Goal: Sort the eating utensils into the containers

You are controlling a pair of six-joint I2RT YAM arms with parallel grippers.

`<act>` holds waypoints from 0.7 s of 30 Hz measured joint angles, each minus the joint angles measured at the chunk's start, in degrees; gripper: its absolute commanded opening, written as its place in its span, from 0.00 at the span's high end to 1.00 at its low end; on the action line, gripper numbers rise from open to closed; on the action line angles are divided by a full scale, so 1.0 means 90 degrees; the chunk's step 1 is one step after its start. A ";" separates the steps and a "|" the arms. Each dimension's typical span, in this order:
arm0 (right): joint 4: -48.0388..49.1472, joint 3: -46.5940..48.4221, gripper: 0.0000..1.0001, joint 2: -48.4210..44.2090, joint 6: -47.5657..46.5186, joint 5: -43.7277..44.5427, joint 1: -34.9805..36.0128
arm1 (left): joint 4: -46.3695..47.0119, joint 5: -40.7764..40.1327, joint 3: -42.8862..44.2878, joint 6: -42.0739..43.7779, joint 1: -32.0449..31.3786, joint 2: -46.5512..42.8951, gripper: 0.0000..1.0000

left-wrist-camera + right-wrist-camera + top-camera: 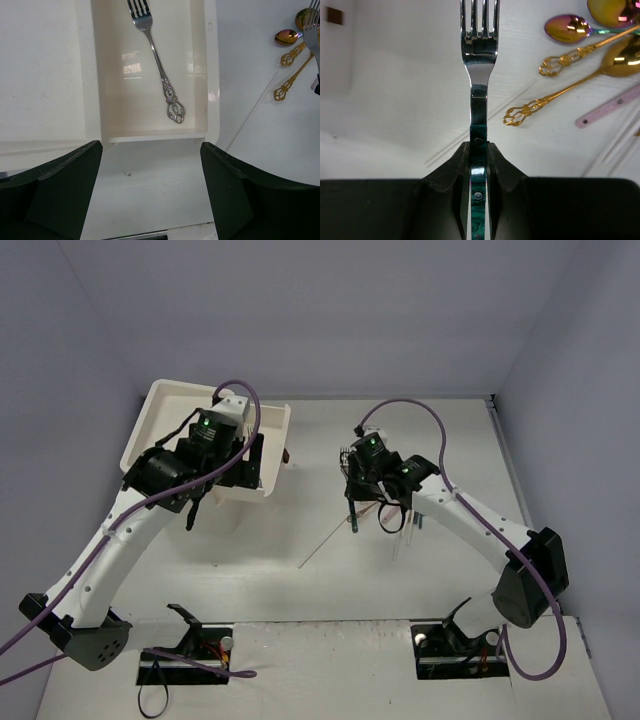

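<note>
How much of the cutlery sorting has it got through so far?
Done: one silver fork lies in the white drawer, below the open left gripper. In hand: the right gripper is shut on a green-handled fork. Left to sort: gold spoons, an iridescent spoon and a pink-handled utensil lie loose on the table.

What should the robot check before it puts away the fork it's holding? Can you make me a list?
1. Right gripper shut on the green-handled fork: ok.
2. Fork straight in the grip, tines pointing forward: ok.
3. Drawer open, with room beside the silver fork lying inside: ok.
4. Left gripper open and holding nothing: ok.
5. Way down into the drawer free: not ok, the left gripper hangs right over it.
</note>
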 measured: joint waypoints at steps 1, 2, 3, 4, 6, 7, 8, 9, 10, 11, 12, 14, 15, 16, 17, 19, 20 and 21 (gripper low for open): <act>-0.0014 0.0168 1.00 -0.0040 0.0059 -0.0003 0.0042 | 0.0001 -0.0007 0.0022 0.0005 0.0000 0.0000 0.23; -0.0013 0.0329 1.00 -0.0080 0.0105 -0.0007 0.0071 | 0.0003 -0.0012 0.0052 0.0009 0.0000 0.0000 0.23; -0.0010 0.0485 1.00 -0.0120 0.0153 -0.0010 0.0091 | 0.0004 -0.0013 0.0087 0.0013 0.0000 0.0000 0.23; -0.0009 0.0634 1.00 -0.0157 0.0207 -0.0011 0.0114 | 0.0005 -0.0018 0.0121 0.0017 0.0000 -0.0001 0.23; -0.0015 0.0925 1.00 -0.0215 0.0339 0.0000 0.0170 | 0.0007 -0.0039 0.0181 0.0035 0.0000 -0.0005 0.23; -0.0032 0.1083 1.00 -0.0226 0.0423 0.0018 0.0201 | 0.0005 -0.0054 0.0201 0.0056 0.0000 -0.0011 0.23; -0.0047 0.1264 1.00 -0.0225 0.0513 0.0035 0.0239 | 0.0003 -0.0075 0.0216 0.0079 0.0000 -0.0023 0.23; -0.0056 0.1451 1.00 -0.0208 0.0597 0.0047 0.0284 | 0.0004 -0.0109 0.0224 0.0105 0.0000 -0.0039 0.23; -0.0051 0.1673 1.00 -0.0176 0.0688 0.0067 0.0340 | 0.0003 -0.0155 0.0227 0.0128 0.0000 -0.0060 0.23; -0.0028 0.1902 1.00 -0.0133 0.0778 0.0079 0.0395 | 0.0002 -0.0207 0.0229 0.0150 0.0000 -0.0087 0.23; 0.0010 0.2134 1.00 -0.0076 0.0868 0.0085 0.0442 | 0.0002 -0.0260 0.0231 0.0172 0.0000 -0.0118 0.23; 0.0204 0.2604 1.00 0.0110 0.1042 0.0097 0.0524 | 0.0002 -0.0367 0.0232 0.0218 0.0000 -0.0193 0.23; 0.0308 0.2827 1.00 0.0221 0.1127 0.0103 0.0566 | 0.0002 -0.0413 0.0232 0.0245 0.0000 -0.0237 0.23; 0.0413 0.3042 1.00 0.0350 0.1207 0.0108 0.0612 | 0.0002 -0.0453 0.0232 0.0271 0.0000 -0.0286 0.23; 0.0543 0.3253 1.00 0.0503 0.1274 0.0117 0.0664 | 0.0002 -0.0495 0.0232 0.0289 0.0000 -0.0334 0.23; 0.0731 0.3723 1.00 0.0923 0.1379 0.0156 0.0754 | 0.0000 -0.0559 0.0232 0.0320 0.0000 -0.0450 0.23; 0.0821 0.3962 1.00 0.1174 0.1424 0.0170 0.0801 | 0.0000 -0.0581 0.0232 0.0333 0.0000 -0.0510 0.23; 0.0928 0.4179 1.00 0.1440 0.1468 0.0186 0.0855 | 0.0000 -0.0605 0.0232 0.0341 0.0000 -0.0569 0.23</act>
